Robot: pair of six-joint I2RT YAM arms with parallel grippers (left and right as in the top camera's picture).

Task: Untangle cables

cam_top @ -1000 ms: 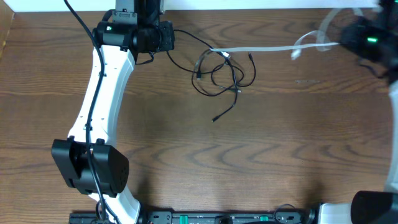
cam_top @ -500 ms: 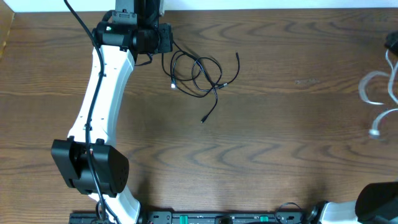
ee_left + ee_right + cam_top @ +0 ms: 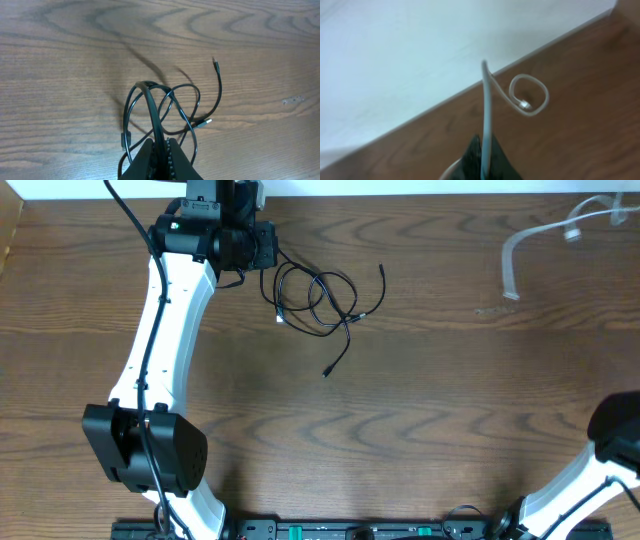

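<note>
The black cables [image 3: 320, 298] lie in a tangled loop on the wooden table [image 3: 420, 410], just right of my left gripper [image 3: 262, 245]. In the left wrist view the left gripper [image 3: 161, 150] is shut on one black cable strand, and the black cables [image 3: 170, 107] loop out ahead of it with two free plug ends. The white cable [image 3: 515, 260] hangs apart from them at the far right. In the right wrist view my right gripper [image 3: 486, 157] is shut on the white cable [image 3: 487, 100], whose plug end curls in the air. The right gripper does not show in the overhead view.
The table's far edge meets a white wall [image 3: 410, 55], close to both grippers. The right arm's base [image 3: 615, 430] is at the bottom edge, right of centre. The left arm [image 3: 160, 330] stretches along the left side of the table.
The white cable has come free of the black tangle and swung to the far right corner. The black bundle slid left toward the left gripper, then stayed still.
</note>
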